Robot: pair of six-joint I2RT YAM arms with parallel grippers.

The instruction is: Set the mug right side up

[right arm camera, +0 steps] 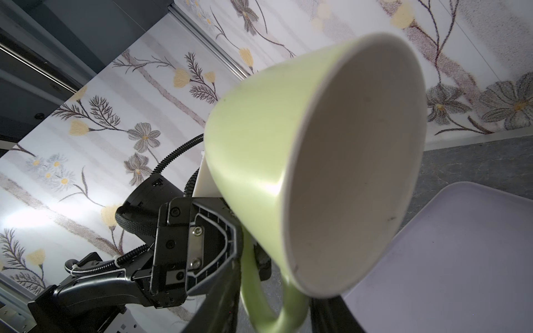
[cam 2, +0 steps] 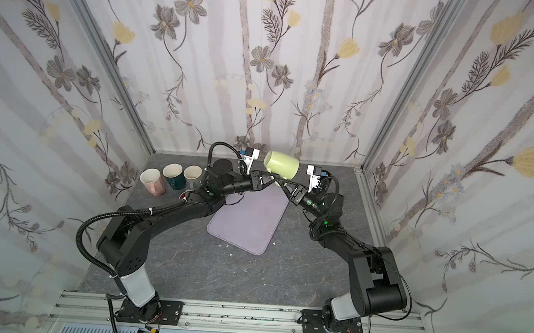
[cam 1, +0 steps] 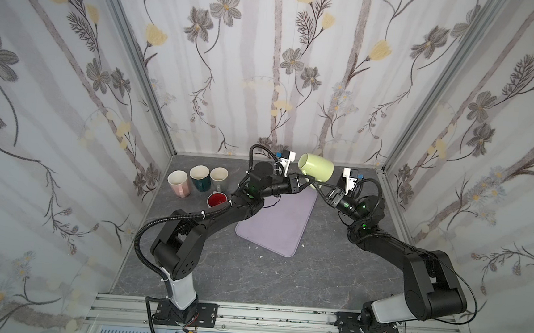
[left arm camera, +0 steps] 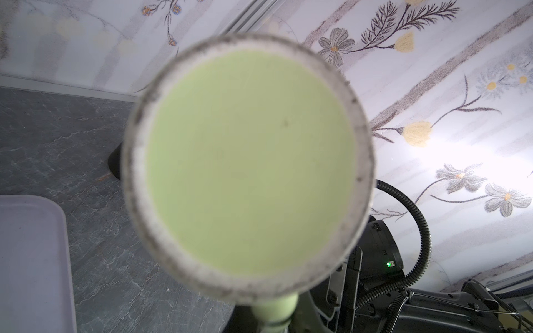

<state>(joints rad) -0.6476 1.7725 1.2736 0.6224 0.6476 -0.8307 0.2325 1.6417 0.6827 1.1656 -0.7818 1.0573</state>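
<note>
A light green mug (cam 1: 316, 171) (cam 2: 282, 165) hangs on its side above the far end of the table, base to the left, mouth to the right, handle underneath. My left gripper (cam 1: 304, 184) (cam 2: 269, 182) is shut on the handle. The left wrist view is filled by the mug's base (left arm camera: 248, 161), with the gripper (left arm camera: 274, 320) low at the handle. My right gripper (cam 1: 317, 188) (cam 2: 285, 186) reaches in from the right. In its wrist view the mug's pale inside (right arm camera: 346, 173) shows, and the right gripper (right arm camera: 274, 311) has a finger close on either side of the handle loop; whether they press it is unclear.
A lavender tray (cam 1: 274, 225) (cam 2: 248, 224) (left arm camera: 28, 259) (right arm camera: 447, 259) lies under the arms. At the back left stand a pink mug (cam 1: 179, 182), a dark teal mug (cam 1: 200, 177), a grey mug (cam 1: 219, 176) and a red-lined mug (cam 1: 217, 200). Floral walls enclose three sides.
</note>
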